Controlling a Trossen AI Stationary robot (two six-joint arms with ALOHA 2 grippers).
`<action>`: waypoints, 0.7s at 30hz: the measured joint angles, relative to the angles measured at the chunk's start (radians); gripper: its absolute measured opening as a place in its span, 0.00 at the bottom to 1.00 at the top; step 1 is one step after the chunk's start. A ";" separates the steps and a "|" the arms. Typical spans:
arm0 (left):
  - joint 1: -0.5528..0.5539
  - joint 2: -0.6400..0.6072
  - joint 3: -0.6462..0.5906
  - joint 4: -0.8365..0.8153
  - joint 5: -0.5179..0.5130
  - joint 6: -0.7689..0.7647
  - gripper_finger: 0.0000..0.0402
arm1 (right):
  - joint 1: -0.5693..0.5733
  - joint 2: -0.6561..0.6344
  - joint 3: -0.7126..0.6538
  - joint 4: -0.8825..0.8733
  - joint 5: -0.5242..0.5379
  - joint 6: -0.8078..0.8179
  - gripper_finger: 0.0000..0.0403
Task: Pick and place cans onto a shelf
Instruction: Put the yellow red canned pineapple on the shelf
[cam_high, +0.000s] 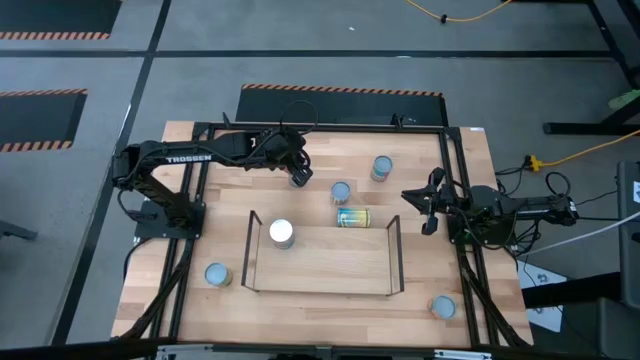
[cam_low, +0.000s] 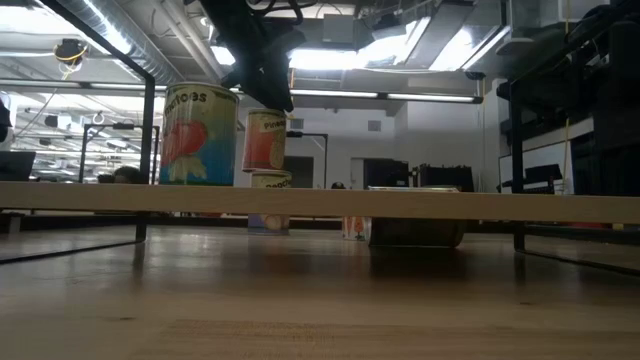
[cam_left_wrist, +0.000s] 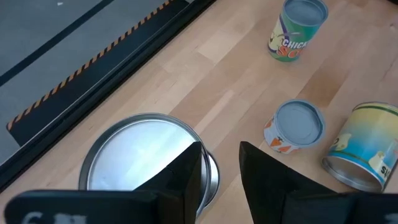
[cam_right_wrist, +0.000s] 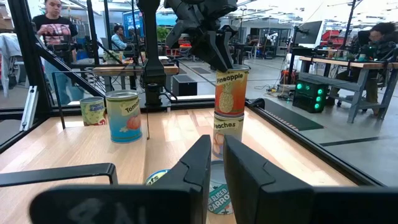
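Note:
My left gripper (cam_high: 298, 172) is part open at a pineapple-labelled can (cam_right_wrist: 231, 93) with a silvery top (cam_left_wrist: 140, 163), standing on another can in the table's far left part, behind the shelf (cam_high: 320, 262). A peaches can (cam_high: 341, 191) stands on the table just beneath it. A tomato can (cam_high: 281, 232) stands on the shelf's left end. A teal-yellow can (cam_high: 352, 217) lies on its side behind the shelf. My right gripper (cam_high: 428, 212) is shut and empty, right of that lying can. My left gripper is set to grip the pineapple can at its top rim (cam_left_wrist: 212, 177), on the side nearest the fingers. One finger (cam_left_wrist: 186, 180) lies over the silvery top and the other (cam_left_wrist: 267, 183) stands outside the wall. The fingers slant down from above. The can stands upright, clear of the table (cam_low: 265, 140).
More cans stand at the far right (cam_high: 382, 167), near left (cam_high: 217, 274) and near right (cam_high: 441, 306). The shelf's black wire ends (cam_high: 396, 255) rise at both sides. A black frame rims the table (cam_high: 320, 128). People sit and stand in the room beyond (cam_right_wrist: 56, 28).

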 joint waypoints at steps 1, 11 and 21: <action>0.000 0.000 0.000 0.000 0.000 0.000 0.25 | 0.000 0.000 0.000 0.000 0.000 0.000 0.12; 0.000 0.000 0.000 -0.013 -0.002 0.000 0.20 | 0.000 0.000 0.000 0.000 0.000 0.000 0.12; 0.000 0.000 0.000 -0.013 -0.003 0.000 0.06 | 0.000 0.000 0.000 0.000 0.000 0.000 0.12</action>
